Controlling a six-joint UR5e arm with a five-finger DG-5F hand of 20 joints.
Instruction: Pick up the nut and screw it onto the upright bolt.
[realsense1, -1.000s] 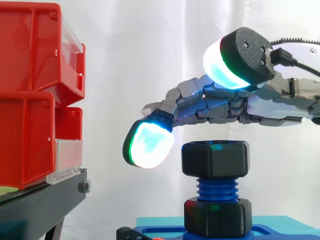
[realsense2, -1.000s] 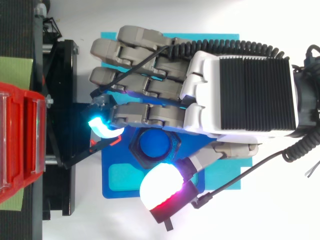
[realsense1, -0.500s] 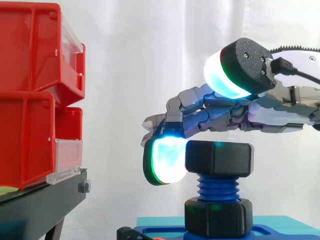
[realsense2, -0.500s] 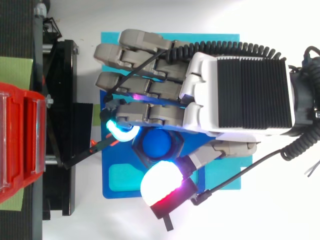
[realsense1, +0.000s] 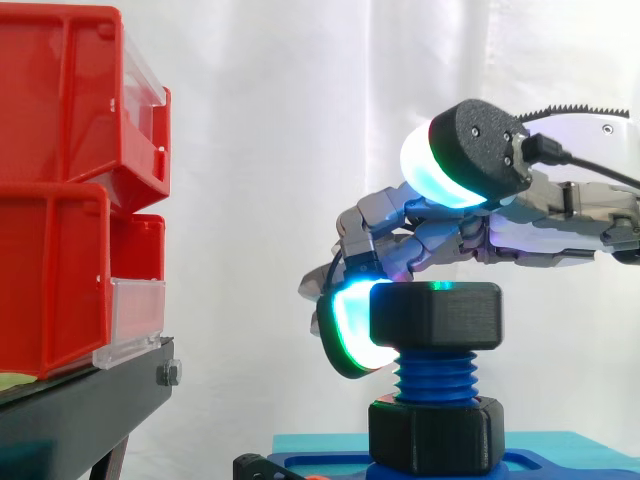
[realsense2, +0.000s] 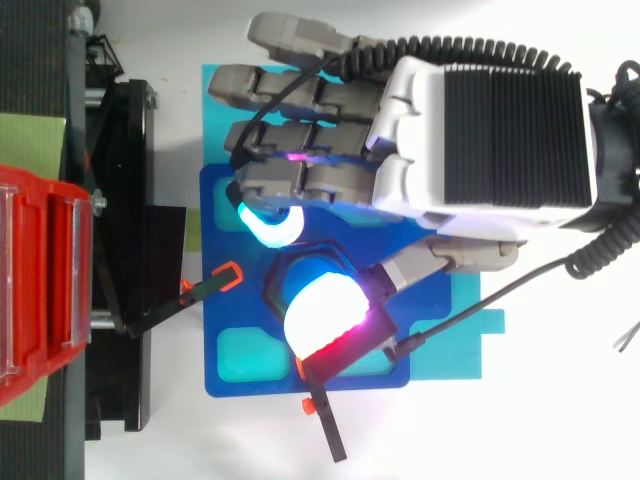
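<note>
1. Red bins (realsense1: 60, 190) stacked on a black stand (realsense1: 80, 410), at left.
2. Grey robot hand (realsense2: 490, 140) curled onto the black nut (realsense1: 450, 315), one glowing pad (realsense1: 345, 330) pressed against its side, thumb (realsense1: 445, 165) raised above.
3. Upright blue bolt (realsense1: 432, 380) carries that nut at its top.

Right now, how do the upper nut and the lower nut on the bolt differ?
The upper nut sits at the bolt's top; the lower nut sits at its foot, on the blue plate. A glowing pad of the hand meets the upper nut's side; nothing touches the lower nut. Both are black, hexagonal and on the same blue bolt.
</note>
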